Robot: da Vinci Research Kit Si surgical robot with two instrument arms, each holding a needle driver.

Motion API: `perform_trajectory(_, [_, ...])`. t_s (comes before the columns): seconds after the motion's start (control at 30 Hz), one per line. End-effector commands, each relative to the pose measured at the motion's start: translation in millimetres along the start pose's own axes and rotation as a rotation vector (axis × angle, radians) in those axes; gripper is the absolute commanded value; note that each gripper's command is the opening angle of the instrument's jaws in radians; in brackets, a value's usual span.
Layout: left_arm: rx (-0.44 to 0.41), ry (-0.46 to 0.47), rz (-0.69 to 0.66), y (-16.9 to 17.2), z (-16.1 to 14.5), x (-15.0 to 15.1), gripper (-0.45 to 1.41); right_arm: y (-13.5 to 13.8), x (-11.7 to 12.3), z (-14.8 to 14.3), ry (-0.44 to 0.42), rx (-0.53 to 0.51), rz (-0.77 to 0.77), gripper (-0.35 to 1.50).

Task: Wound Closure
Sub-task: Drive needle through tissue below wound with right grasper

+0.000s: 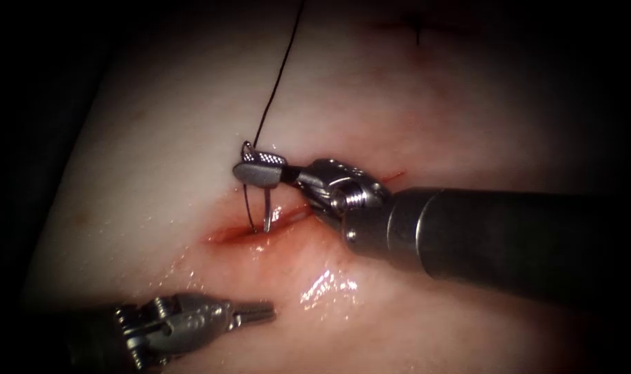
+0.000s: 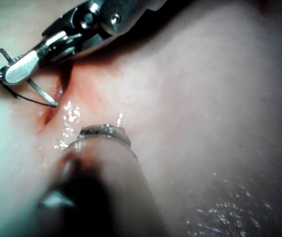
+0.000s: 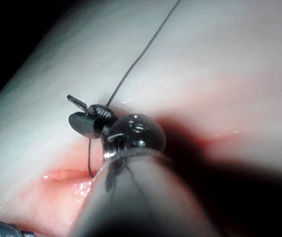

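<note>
I'm holding the needle [image 1: 257, 201] with my right tool [image 1: 260, 170], jaws clamped down on it between its two ends, just above the cut [image 1: 260, 232] near the middle of the tissue [image 1: 156, 138]. The needle is curving down from the jaws, and its thread end is pointing at the upper lip of the cut, toward the cut's left end; I can't tell whether that end is touching the tissue or sitting just off it. The left wrist view is giving me the same picture: right tool [image 2: 20, 66] gripping, needle [image 2: 39, 94] bowing down toward the red opening [image 2: 52, 106].

The thread [image 1: 277, 79] is running from the needle's tail up and away toward the far edge of the tissue, and I'm seeing it do the same in the right wrist view [image 3: 141, 54], rising from behind the jaws [image 3: 89, 118].

My left tool [image 1: 256, 314] is hanging near the tissue's near edge, well apart from the cut, jaws together and gripping nothing. Red fluid [image 1: 239, 235] is sitting in and around the cut, and the surface below it is glistening wet.
</note>
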Motion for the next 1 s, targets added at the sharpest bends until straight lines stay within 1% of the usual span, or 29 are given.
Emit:
perform_trajectory(0.03, [-0.002, 0.001, -0.001, 0.1, 0.7, 0.1, -0.18, 0.6, -0.3, 1.3, 0.01, 0.013, 0.051, -0.35])
perform_trajectory(0.1, [-0.002, 0.001, -0.001, 0.2, 0.7, 0.1, -0.18, 0.7, -0.4, 1.3, 0.012, 0.022, 0.074, -0.35])
perform_trajectory(0.17, [-0.005, 0.002, 0.0, 0.1, 0.6, 0.1, -0.18, 0.8, -0.9, 1.3, -0.004, 0.043, 0.229, -0.35])
perform_trajectory(0.23, [-0.006, 0.002, 0.0, 0.0, 0.6, 0.0, -0.18, 0.8, -1.0, 1.3, -0.007, 0.044, 0.252, -0.35])
perform_trajectory(0.27, [-0.007, 0.002, 0.001, -0.1, 0.6, -0.1, -0.18, 0.7, -1.4, 1.2, -0.014, 0.059, 0.309, -0.35])
perform_trajectory(0.3, [-0.007, 0.002, 0.001, -0.1, 0.6, -0.1, -0.18, 0.7, -1.4, 1.2, -0.014, 0.059, 0.309, -0.35])
perform_trajectory(0.33, [-0.008, 0.003, 0.002, -0.1, 0.5, -0.2, -0.18, 0.4, -1.7, 1.1, -0.027, 0.064, 0.351, -0.35])
perform_trajectory(0.37, [-0.008, 0.003, 0.002, -0.1, 0.5, -0.2, -0.18, 0.4, -1.7, 1.1, -0.027, 0.064, 0.351, -0.35])
perform_trajectory(0.47, [-0.01, 0.0, 0.004, -0.2, 0.4, -0.3, -0.2, -0.1, -2.3, 1.2, -0.048, 0.07, 0.464, -0.35])
perform_trajectory(0.7, [-0.009, 0.0, 0.003, -0.1, 0.5, -0.2, -0.2, -0.5, -3.5, 1.9, -0.063, 0.081, 0.571, -0.35])
perform_trajectory(0.77, [-0.009, 0.0, 0.002, -0.2, 0.6, -0.1, -0.2, -0.7, -4.2, 2.1, -0.08, 0.085, 0.651, -0.35])
perform_trajectory(0.8, [-0.009, 0.0, 0.002, -0.2, 0.6, -0.1, -0.2, -0.7, -4.2, 2.1, -0.08, 0.085, 0.651, -0.35])
perform_trajectory(0.83, [-0.008, 0.0, 0.002, -0.2, 0.6, 0.0, -0.2, -0.9, -4.5, 2.1, -0.09, 0.086, 0.692, -0.35])
perform_trajectory(1.0, [-0.008, 0.0, 0.002, -0.3, 0.7, 0.0, -0.2, -1.5, -5.1, 2.1, -0.106, 0.081, 0.74, -0.35])
